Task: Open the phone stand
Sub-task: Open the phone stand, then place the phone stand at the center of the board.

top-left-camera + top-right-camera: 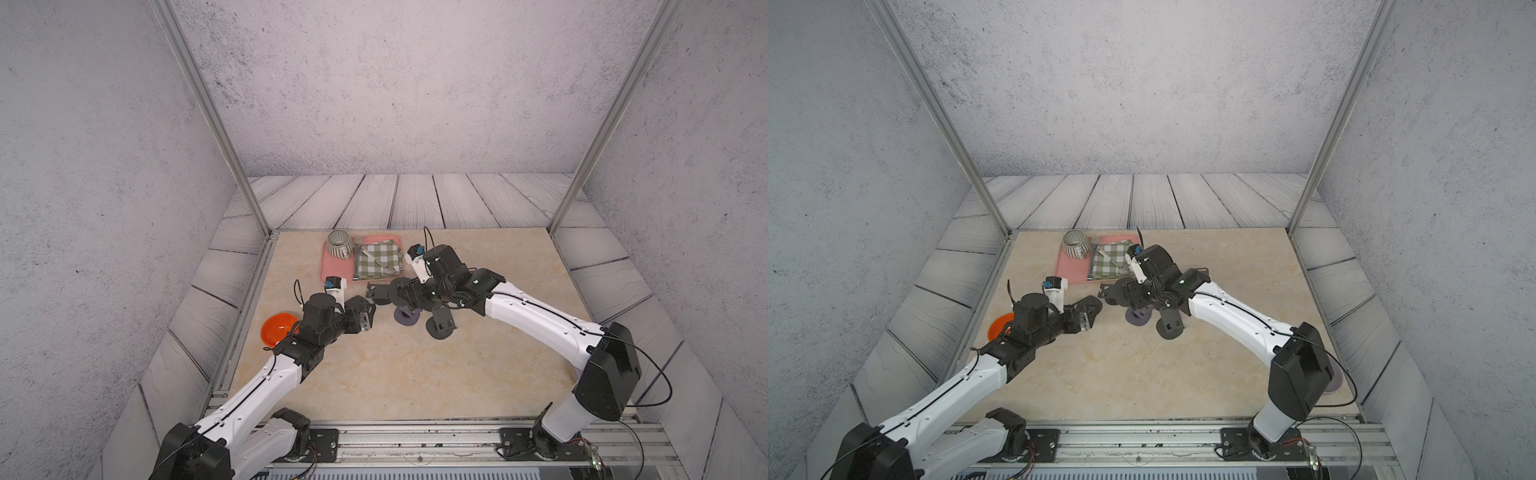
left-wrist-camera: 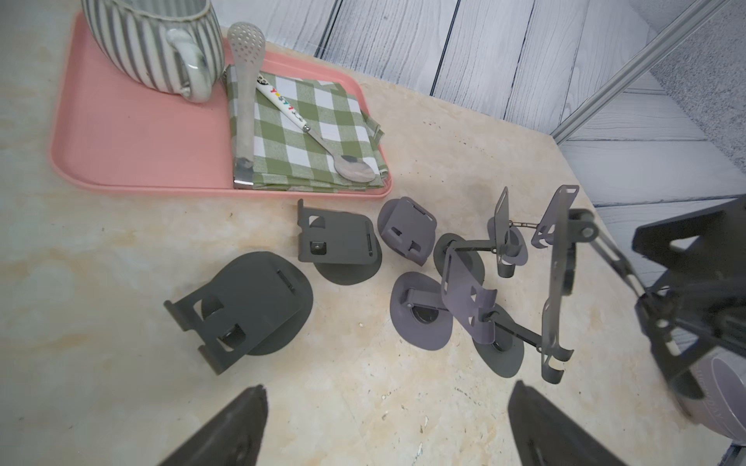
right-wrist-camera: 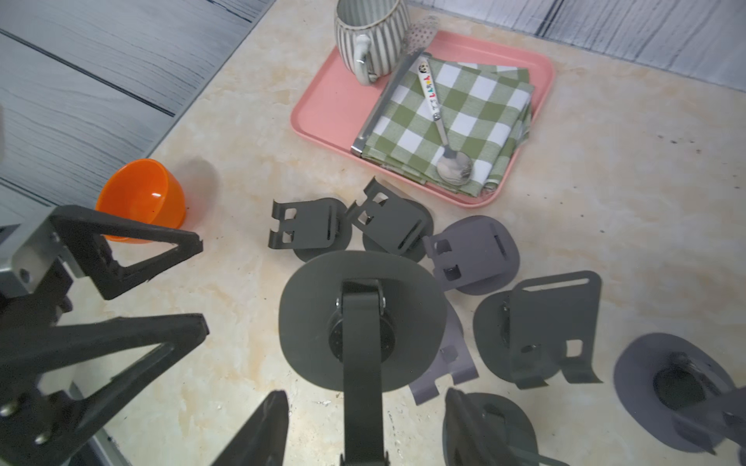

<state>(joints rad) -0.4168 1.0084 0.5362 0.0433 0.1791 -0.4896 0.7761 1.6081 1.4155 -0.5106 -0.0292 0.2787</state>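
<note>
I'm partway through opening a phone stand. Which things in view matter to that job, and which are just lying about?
Part of the job:
- phone stand held in the right gripper
- other phone stands nearby
- left gripper, open and empty

Lying about:
- pink tray
- striped mug
- checked cloth
- spoon
- perforated tongs
- orange bowl

We are looking into a robotics lab cell dressed as a home. Aluminium posts (image 1: pixel 209 112) are framing it, printed sheets are imitating concrete walls (image 1: pixel 395 83) and wooden planks (image 1: pixel 374 199), and the left arm (image 1: pixel 257 395) and the right arm (image 1: pixel 540 320) are standing bolted on a metal rail (image 1: pixel 415 434) at the marble-look bench (image 1: pixel 395 374). A pink tray (image 1: pixel 336 268) with a striped mug (image 1: pixel 338 244) is playing the kitchen.
</note>
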